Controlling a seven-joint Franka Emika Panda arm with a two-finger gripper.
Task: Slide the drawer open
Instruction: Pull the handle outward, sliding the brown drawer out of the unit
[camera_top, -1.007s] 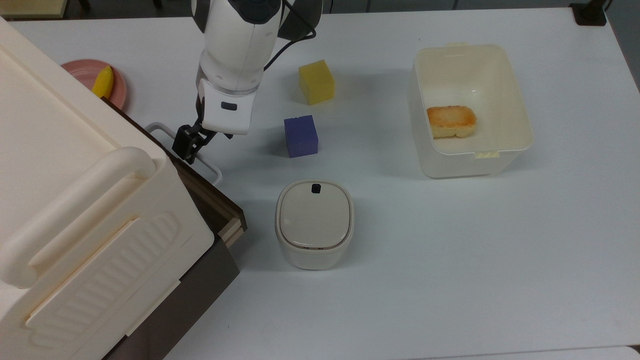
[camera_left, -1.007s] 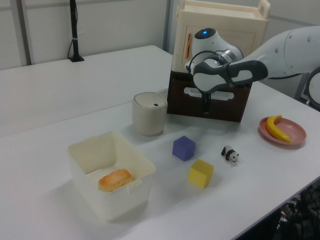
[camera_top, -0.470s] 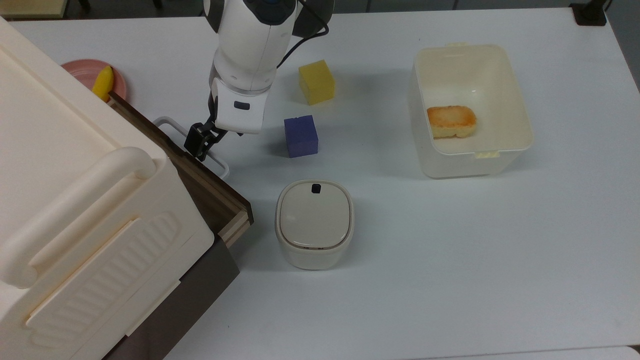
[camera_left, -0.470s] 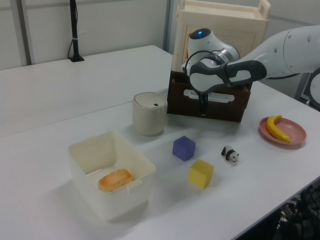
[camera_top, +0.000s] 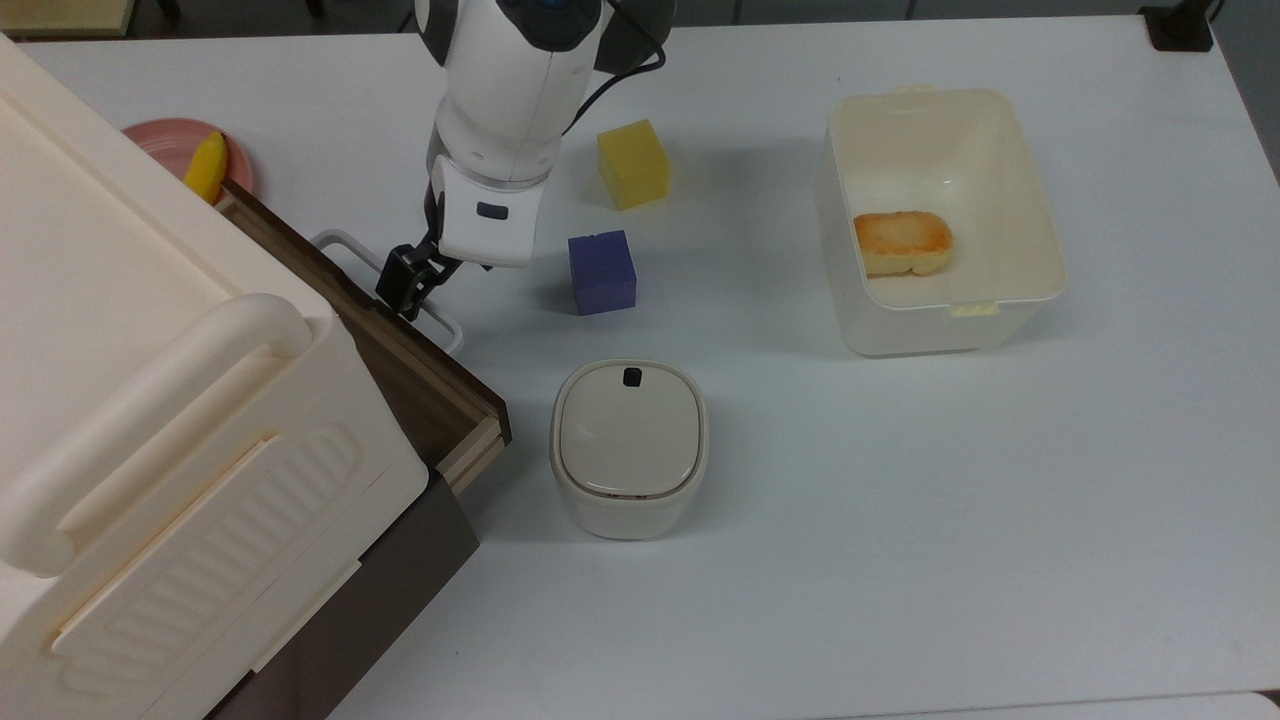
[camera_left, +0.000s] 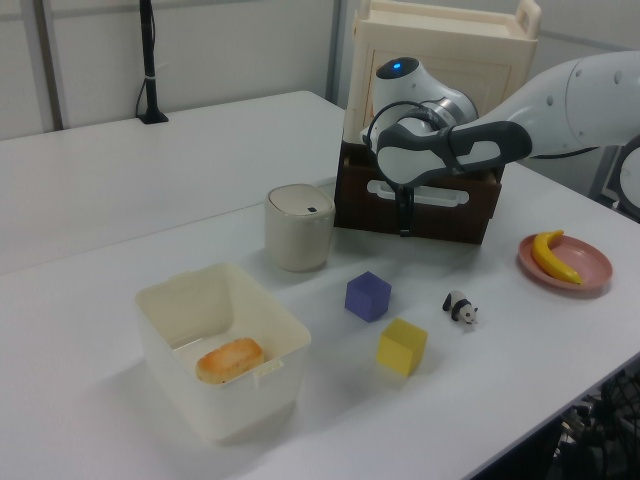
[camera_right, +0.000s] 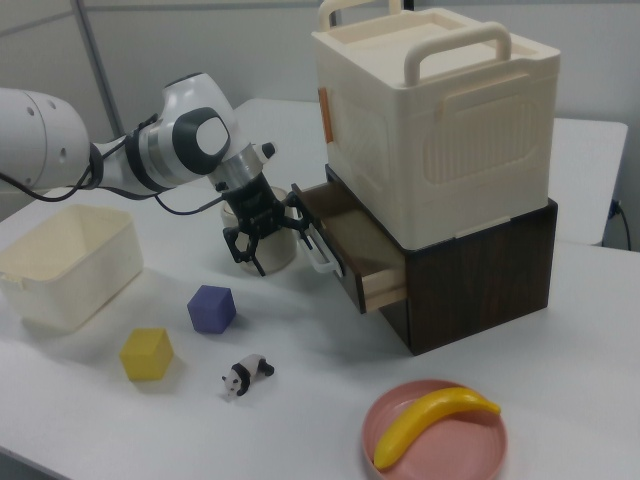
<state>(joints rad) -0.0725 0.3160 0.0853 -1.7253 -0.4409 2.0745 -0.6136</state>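
At the thin white loop handle (camera_top: 435, 318), my pincer (camera_top: 405, 285) is wide open at the front of the drawer (camera_top: 420, 385); in the right view the black fingers (camera_right: 250, 240) sit right at the handle's bar. Compared with a second ago, the pincer has travelled toward the top view's right and slightly up, and the drawer has come with it: its tan-edged corner now juts further from the cream cabinet (camera_top: 150, 400), and a strip of its open inside shows. In the right view the drawer (camera_right: 350, 245) stands partly out of the dark wooden base under the cabinet.

Just beyond the pincer on the white bench (camera_top: 900, 500) sits the purple cube (camera_top: 602, 272), with the yellow cube (camera_top: 633, 163) past it. The small lidded bin (camera_top: 629, 447) stands near the drawer's corner, apart from it. The open cream tub (camera_top: 1040, 250) holding a piece of bread (camera_top: 902, 242) is well apart. A banana (camera_right: 432, 422) lies on a pink plate (camera_right: 400, 460), and a toy panda (camera_right: 245, 376) rests near the cubes.
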